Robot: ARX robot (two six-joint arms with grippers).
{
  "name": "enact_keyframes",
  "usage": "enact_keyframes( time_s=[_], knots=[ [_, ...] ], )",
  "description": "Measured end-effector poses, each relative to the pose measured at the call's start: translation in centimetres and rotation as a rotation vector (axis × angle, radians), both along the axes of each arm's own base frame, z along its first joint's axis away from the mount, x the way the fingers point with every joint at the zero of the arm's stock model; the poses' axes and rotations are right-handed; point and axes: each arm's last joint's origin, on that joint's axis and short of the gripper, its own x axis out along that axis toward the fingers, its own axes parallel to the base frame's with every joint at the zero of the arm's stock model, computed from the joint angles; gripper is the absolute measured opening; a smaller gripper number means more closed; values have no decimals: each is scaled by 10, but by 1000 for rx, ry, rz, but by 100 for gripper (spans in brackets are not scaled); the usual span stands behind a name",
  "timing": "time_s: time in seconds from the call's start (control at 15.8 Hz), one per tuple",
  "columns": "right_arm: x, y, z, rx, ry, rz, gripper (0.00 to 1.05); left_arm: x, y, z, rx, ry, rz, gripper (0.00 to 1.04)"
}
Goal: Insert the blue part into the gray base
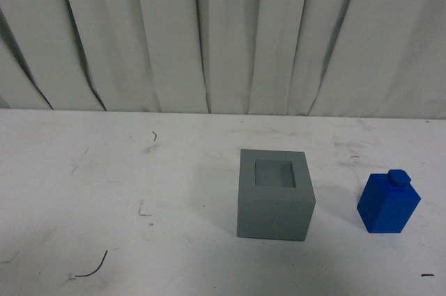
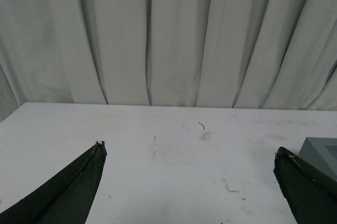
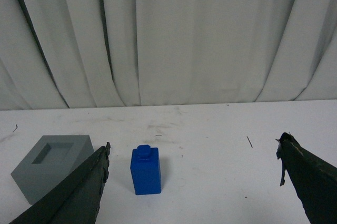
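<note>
- A pleated pale curtain [image 1: 223,31] fills the background in all three views. Its top is cut off by the frame in each.
- The white table [image 1: 104,184] is scuffed and carries both parts. Its near edge is out of view.
- My left end effector [image 2: 189,149] is spread wide with nothing between its dark fingers [image 2: 68,192]. Only the tapered tips show, since the frame cuts off the rest. The front view shows neither of my arms.
- My right end effector [image 3: 194,144] is likewise spread wide and holds nothing. It is above the table, and its fingers [image 3: 73,197] run out of frame.
- The gray base [image 1: 275,205] sits near the middle of the table with its square recess facing up and the recess floor showing. In the right wrist view, one finger hides a lower corner of the base. In the left wrist view, only a sliver of it appears at the frame edge.
- The blue part [image 1: 388,205] stands upright on the table to my right of the base. It is near the base but not touching it, and its round stud is on top. It lies between my right fingers' lines of sight, though I cannot tell how far ahead of them.
- A thin dark thread [image 1: 93,268] curls near the front left, and the fainter marks are too small to make out.
</note>
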Motion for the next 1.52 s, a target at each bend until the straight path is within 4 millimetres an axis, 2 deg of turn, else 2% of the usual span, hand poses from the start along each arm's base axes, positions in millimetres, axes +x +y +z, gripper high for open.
enact_keyframes(
  time_s=[1.52],
  knots=[
    [0, 0, 0, 0, 0, 0, 98, 0, 0, 0, 0, 0, 0, 98]
  ],
)
